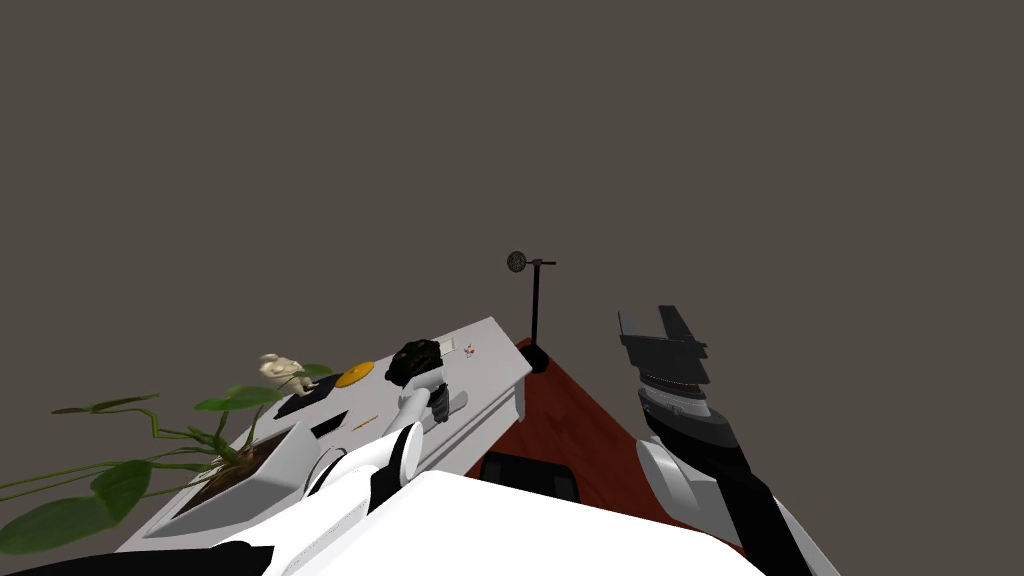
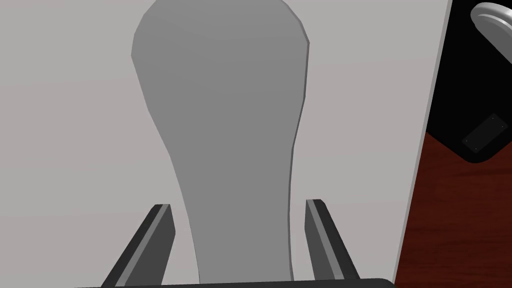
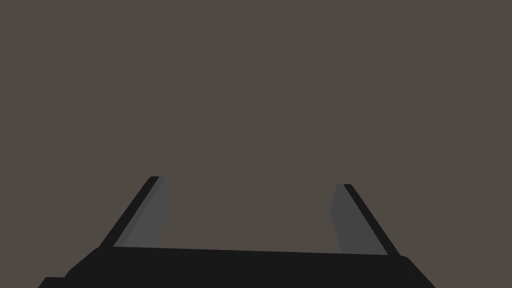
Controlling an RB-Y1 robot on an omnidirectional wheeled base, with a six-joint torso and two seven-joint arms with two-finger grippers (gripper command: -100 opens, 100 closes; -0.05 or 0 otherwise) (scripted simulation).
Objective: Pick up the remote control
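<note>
left gripper (image 2: 239, 202): we hold it spread either side of the narrow end of the grey remote control (image 2: 225, 100), not touching | remote control lies flat on white table (image 2: 75, 125) | right gripper (image 3: 248, 181): spread, raised at our right

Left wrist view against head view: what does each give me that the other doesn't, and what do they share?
Left wrist view: the grey remote control lying flat between the open fingers of the left end effector, a gap on each side, nothing gripped yet. Head view: the potted plant, pale figurine and yellow disc further along the table, a dark stand beyond it, and the right end effector raised off to the side, open. Both: the light table top, its edge, and the red-brown floor beside it.
</note>
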